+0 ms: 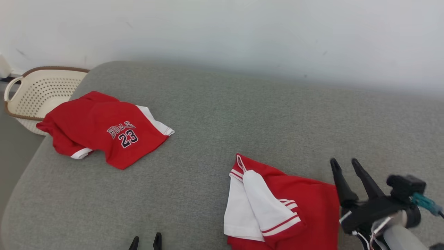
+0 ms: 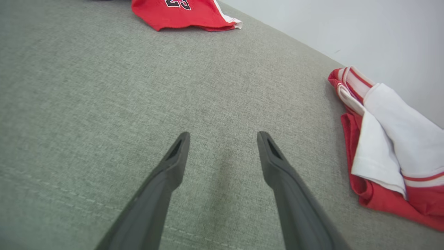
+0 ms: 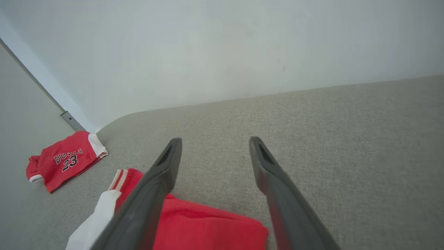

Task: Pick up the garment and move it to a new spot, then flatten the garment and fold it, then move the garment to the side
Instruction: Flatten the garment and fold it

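step: likely moving folded garment (image 1: 281,203) aside | garment: near-right edge of grey cushion (image 1: 242,114), white sleeve on top | right pincer (image 1: 344,162): spread, empty, at garment's right edge | left pincer (image 1: 146,239): spread, empty, near edge | advice: pinch all layers, lift low so the fold holds

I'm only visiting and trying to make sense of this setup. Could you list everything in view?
Printed garment: one, red with white trim, marked BULLS 23, far left of the cushion.
Folded garment: one, red with white panels, near right of the cushion.
Basket: one, cream with a brown rim, perforated, past the cushion's far left edge.
Cushion: one, grey fabric, under both garments.
Wall: one, white, behind the cushion.
Left hand: one, dark fingers, open, over bare cushion.
Right hand: one, dark fingers, open and holding nothing, at the folded garment's right edge.
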Robot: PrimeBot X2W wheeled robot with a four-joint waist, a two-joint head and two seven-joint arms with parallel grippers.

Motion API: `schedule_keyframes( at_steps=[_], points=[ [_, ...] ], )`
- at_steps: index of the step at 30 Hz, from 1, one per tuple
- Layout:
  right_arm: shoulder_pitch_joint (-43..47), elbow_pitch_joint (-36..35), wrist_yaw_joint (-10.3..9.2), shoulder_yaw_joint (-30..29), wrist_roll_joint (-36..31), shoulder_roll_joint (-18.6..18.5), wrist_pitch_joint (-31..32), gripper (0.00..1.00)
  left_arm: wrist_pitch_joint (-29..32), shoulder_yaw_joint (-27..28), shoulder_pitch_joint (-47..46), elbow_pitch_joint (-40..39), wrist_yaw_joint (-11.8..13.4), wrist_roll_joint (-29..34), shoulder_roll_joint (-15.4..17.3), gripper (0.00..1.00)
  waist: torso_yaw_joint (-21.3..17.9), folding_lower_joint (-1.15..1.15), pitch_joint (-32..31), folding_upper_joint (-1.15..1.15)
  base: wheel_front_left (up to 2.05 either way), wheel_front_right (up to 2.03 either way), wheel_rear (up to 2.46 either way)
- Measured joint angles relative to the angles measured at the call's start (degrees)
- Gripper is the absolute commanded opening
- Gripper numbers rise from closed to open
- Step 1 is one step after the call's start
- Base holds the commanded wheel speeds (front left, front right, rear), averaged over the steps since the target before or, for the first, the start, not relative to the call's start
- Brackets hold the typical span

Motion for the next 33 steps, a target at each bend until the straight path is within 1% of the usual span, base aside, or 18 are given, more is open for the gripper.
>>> schedule_keyframes(
  at_steps=[3, 6, 10, 13, 16, 19, 26, 31, 33],
  points=[
    [3.2, -0.3, 0.0, -2.6, -1.7, -0.2, 0.0, 1.0, 0.0, -0.1, -0.1, -0.2, 0.2, -0.1, 0.0, 1.0, -1.0, 0.0, 0.2, 0.0, 0.0, 0.0, 0.0],
    [6.4, -0.8, 0.0, -3.0, -2.1, 0.2, 0.0, 1.0, 0.0, -0.3, -0.1, -0.3, 0.1, -0.2, 0.0, 1.0, -1.5, 0.0, 0.5, 0.0, 0.0, 0.0, 0.0],
    [8.6, -3.4, 0.0, 0.6, -1.9, 0.9, 0.0, 1.0, 0.0, -0.3, -0.2, -0.4, 0.1, -0.1, 0.0, 1.0, -1.6, 0.0, 0.8, 0.0, 0.0, 0.0, 0.0],
    [9.7, -5.7, 0.0, 3.5, -0.8, 0.8, 0.0, 1.0, 0.0, -0.3, -0.2, -0.2, -0.1, -0.1, 0.0, 1.0, -1.4, 0.0, 0.9, 0.0, 0.0, 0.0, 0.0],
    [10.7, -7.4, 0.0, 6.2, 0.1, 0.3, 0.0, 1.0, 0.0, -0.2, -0.1, -0.1, -0.1, -0.1, 0.0, 1.0, -1.3, 0.0, 0.7, 0.0, 0.0, 0.0, 0.0],
    [11.2, -7.1, 0.0, 8.2, -0.4, -0.8, 0.0, 1.0, 0.0, -0.2, 0.0, 0.1, -0.1, -0.1, 0.0, 1.0, -1.2, 0.0, 0.5, 0.0, 0.0, 0.0, 0.0],
    [11.0, -4.7, 0.0, 5.5, -5.8, 0.2, 0.0, 1.0, 0.0, -0.1, 0.0, 0.3, -0.3, -0.3, 0.0, 1.0, -1.1, 0.0, 0.2, 0.0, 0.0, 0.0, 0.0],
    [11.0, -3.0, 0.0, 5.5, -9.8, 1.0, 0.0, 1.0, 0.0, -0.1, 0.0, 0.4, -0.2, -0.4, 0.0, 1.0, -0.7, 0.0, 0.4, 0.0, 0.0, 0.0, 0.0],
    [11.0, -2.7, 0.0, 4.9, -10.3, 1.5, 0.0, 1.0, 0.0, -0.2, 0.0, 0.5, -0.2, -0.4, 0.0, 1.0, -0.6, 0.0, 0.4, 0.0, 0.0, 0.0, 0.0]
  ],
)
